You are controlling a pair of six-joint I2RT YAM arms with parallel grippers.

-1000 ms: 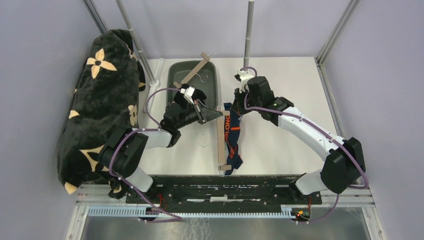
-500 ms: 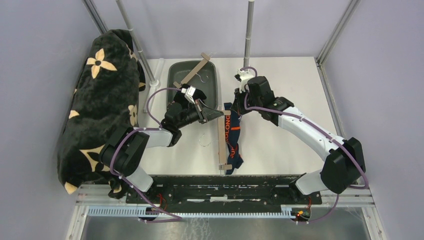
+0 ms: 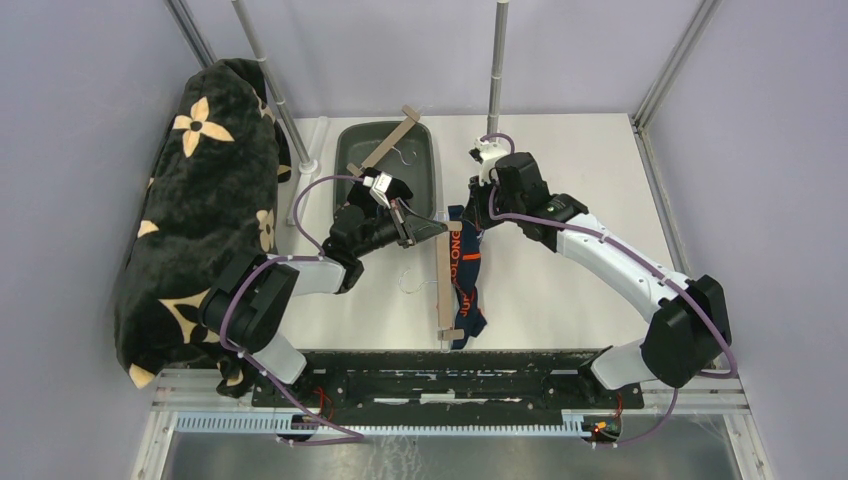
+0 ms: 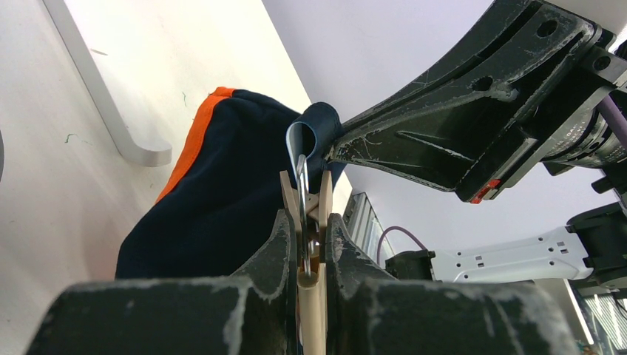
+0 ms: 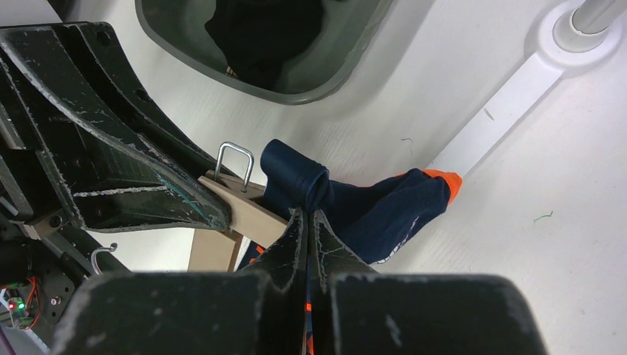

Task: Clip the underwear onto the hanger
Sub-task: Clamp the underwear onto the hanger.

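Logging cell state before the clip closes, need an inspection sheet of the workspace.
Surface: white table, small specks.
Job's things: hanger held up over mid-table; underwear lying along it, far corner at the far clip.
Clutter: bin holding dark cloth, second hanger across it; blanket draped at left.
Grippers: left gripper jaws shut on the clip; right gripper jaws shut on the underwear corner.
Cables: purple cables looped along both arms.
Surroundings: two poles, lilac walls.
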